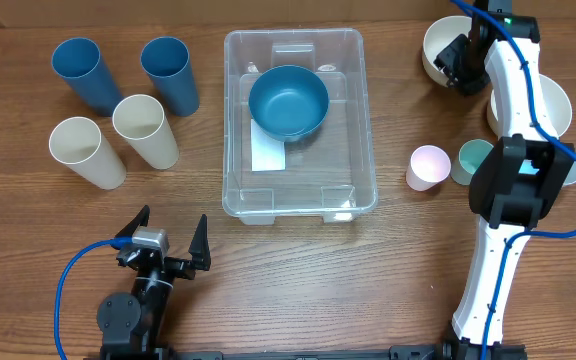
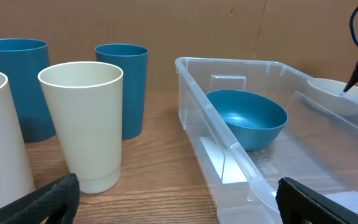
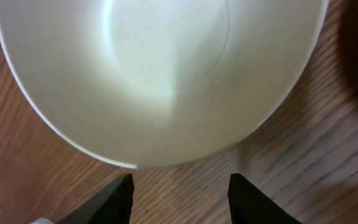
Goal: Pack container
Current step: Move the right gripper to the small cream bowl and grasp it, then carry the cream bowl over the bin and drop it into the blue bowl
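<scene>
The clear plastic container (image 1: 353,150) stands in the middle of the table, and a blue bowl (image 1: 288,100) rests inside it at the far end. In the left wrist view the container (image 2: 229,61) and its blue bowl (image 2: 247,118) lie ahead to the right. My left gripper (image 1: 168,235) hovers near the front edge, left of the container, open and empty (image 2: 179,199). At the far right, my right gripper (image 1: 456,62) hangs over the edge of a cream bowl (image 1: 433,45). Its fingers stand apart just short of the bowl's rim (image 3: 160,74), with only bare wood between them (image 3: 180,186).
Two blue cups (image 1: 83,72) (image 1: 168,72) and two cream cups (image 1: 86,150) (image 1: 145,130) stand left of the container. A pink cup (image 1: 428,167) and a teal cup (image 1: 473,160) sit to its right. Another cream bowl (image 1: 553,105) is partly hidden under my right arm.
</scene>
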Robot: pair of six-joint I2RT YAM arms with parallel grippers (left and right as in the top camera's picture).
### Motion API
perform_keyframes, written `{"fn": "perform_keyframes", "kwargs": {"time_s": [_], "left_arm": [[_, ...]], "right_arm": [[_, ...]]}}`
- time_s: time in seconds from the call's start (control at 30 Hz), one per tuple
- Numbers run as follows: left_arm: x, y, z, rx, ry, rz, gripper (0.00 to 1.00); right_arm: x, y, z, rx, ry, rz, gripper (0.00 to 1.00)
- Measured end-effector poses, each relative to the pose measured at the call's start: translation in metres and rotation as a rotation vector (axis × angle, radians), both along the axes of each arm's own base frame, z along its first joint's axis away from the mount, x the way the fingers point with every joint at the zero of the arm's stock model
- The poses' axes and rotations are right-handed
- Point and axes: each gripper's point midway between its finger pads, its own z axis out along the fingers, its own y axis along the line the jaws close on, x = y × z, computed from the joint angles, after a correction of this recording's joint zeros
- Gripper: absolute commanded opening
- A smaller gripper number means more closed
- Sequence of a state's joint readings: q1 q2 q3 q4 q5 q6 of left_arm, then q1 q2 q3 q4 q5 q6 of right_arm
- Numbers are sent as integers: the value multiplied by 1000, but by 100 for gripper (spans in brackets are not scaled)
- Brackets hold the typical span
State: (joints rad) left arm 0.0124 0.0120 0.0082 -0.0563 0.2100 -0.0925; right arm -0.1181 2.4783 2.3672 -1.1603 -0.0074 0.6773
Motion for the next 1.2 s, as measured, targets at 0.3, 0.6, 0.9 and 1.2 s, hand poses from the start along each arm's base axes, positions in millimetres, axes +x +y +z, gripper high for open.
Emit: {"fn": "perform_keyframes", "kwargs": {"time_s": [0.3,0.6,0.9,1.2], "left_arm": [[0,0,0,0,0,0,100],[0,0,0,0,0,0,100],[0,0,0,0,0,0,100],[0,0,0,0,0,0,100]], "right_arm": [[6,-2,-40,26,-21,-88,24],[6,3,-42,39,-24,-2,4],[-4,16,62,0,-161,200,4],[-77,129,248,43,-481,659,4]]}}
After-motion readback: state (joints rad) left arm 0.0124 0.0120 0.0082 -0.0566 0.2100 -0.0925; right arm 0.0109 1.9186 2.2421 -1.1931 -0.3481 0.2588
